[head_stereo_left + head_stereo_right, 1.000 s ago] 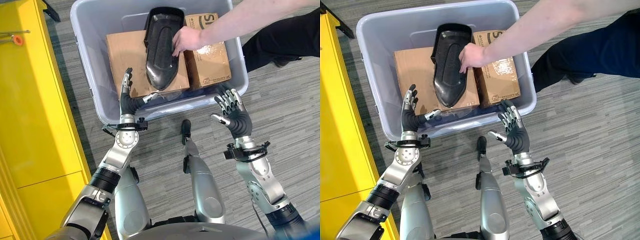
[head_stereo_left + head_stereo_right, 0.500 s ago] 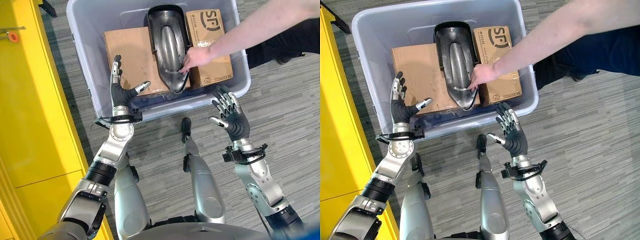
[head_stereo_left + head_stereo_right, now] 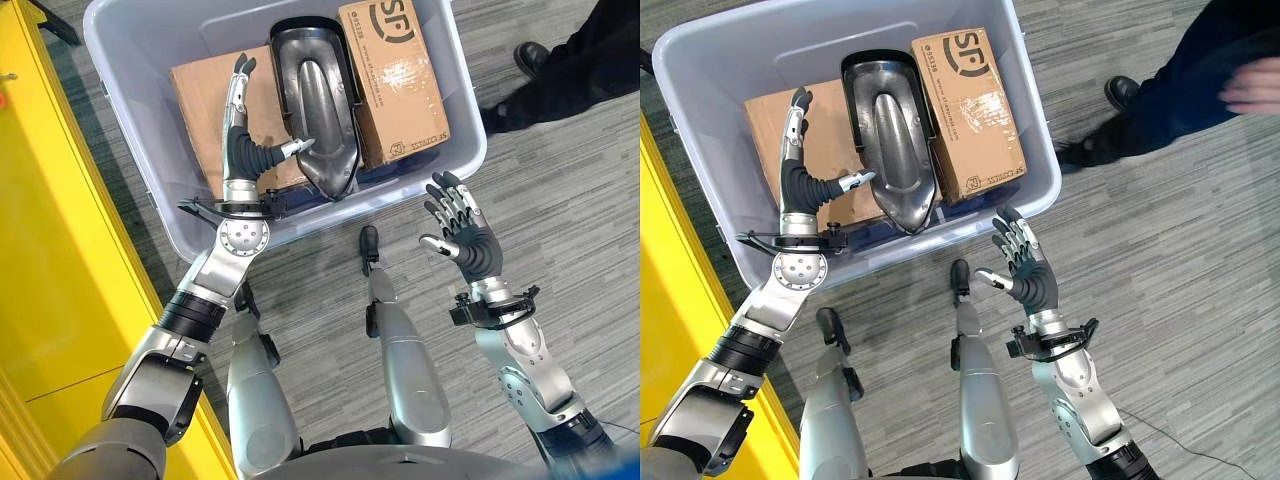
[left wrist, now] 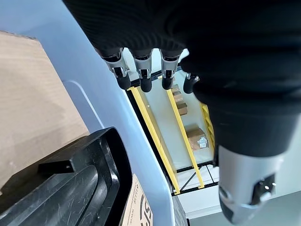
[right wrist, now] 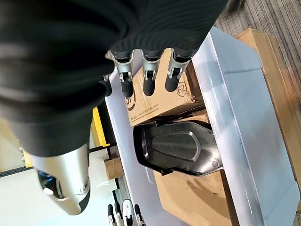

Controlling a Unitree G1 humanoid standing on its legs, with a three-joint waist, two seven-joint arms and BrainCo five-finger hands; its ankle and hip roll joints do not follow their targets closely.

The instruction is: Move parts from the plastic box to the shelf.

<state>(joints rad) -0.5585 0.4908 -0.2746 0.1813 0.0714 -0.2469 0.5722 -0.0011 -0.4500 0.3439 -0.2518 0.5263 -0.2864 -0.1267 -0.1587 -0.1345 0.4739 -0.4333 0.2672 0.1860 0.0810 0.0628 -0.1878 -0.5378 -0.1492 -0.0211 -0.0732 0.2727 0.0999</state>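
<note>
In the left eye view a grey plastic box stands on the floor and holds a dark, glossy moulded part, long and shell-shaped with a raised ridge down its middle and a rim round its edge, lying between a flat brown carton and a printed cardboard box. The left hand reaches into the plastic box over the flat carton, fingers straight and thumb pointing toward the part, holding nothing. The right hand hangs outside the box over the striped floor, fingers spread and empty. In the right eye view a person in dark clothes stands just beyond the box, on the opposite side from a yellow shelf frame on the robot's left. The left wrist view shows straight fingers above the part's black rim. The right wrist view shows relaxed fingers well above the part in the box.
</note>
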